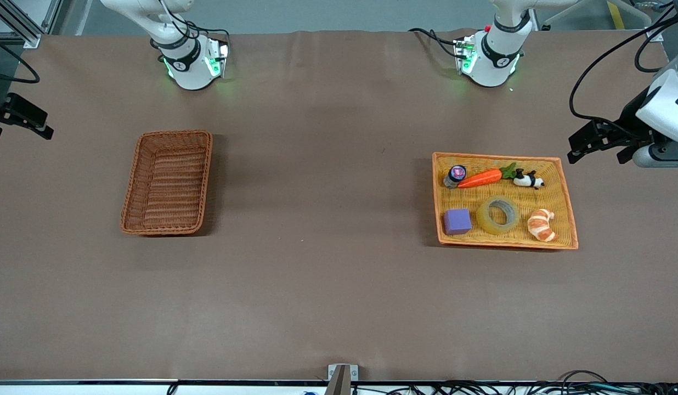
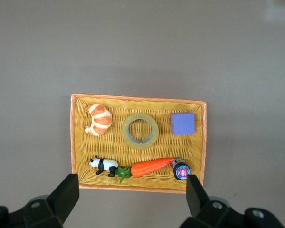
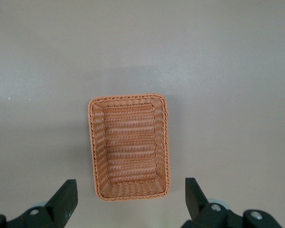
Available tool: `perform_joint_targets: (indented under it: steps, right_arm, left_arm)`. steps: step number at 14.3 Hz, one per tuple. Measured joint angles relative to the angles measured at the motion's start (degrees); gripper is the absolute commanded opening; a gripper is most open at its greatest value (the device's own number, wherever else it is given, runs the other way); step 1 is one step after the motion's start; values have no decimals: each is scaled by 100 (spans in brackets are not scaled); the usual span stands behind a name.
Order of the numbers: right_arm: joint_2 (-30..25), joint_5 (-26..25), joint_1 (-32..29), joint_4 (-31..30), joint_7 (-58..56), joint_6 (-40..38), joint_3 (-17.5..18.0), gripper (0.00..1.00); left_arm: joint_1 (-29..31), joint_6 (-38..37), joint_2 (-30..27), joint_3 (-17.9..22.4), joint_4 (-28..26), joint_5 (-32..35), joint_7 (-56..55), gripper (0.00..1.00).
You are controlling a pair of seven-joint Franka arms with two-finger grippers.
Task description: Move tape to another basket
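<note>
The tape (image 1: 498, 214) (image 2: 140, 131), a translucent yellowish ring with a grey core, lies flat in the orange-rimmed yellow basket (image 1: 498, 157) (image 2: 137, 98) toward the left arm's end of the table. The dark reddish-brown basket (image 1: 174, 133) (image 3: 91, 147) stands toward the right arm's end with nothing in it. My left gripper (image 1: 597, 145) (image 2: 131, 187) hangs open high up, over the table beside the yellow basket. High over the right arm's end, my right gripper (image 1: 37, 125) (image 3: 130, 190) is open too, looking down on the brown basket. Neither holds anything.
Sharing the yellow basket with the tape are a purple cube (image 1: 457, 221) and a croissant (image 1: 541, 225) on either side of it, plus a carrot (image 1: 480, 178), a toy panda (image 1: 528, 179) and a small jar (image 1: 455, 175) farther from the front camera.
</note>
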Motion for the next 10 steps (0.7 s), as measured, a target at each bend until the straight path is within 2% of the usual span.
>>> perform_joint_targets:
  steps: [5,10]
  right_arm:
    - [0,0,0,0,0,-1,1,100]
    - [0,0,0,-2,0,-2,-1,100]
  left_arm:
    - [175,7,133,22,-146,5,3,99]
    - [362,551,730,28,-420,101,6,99]
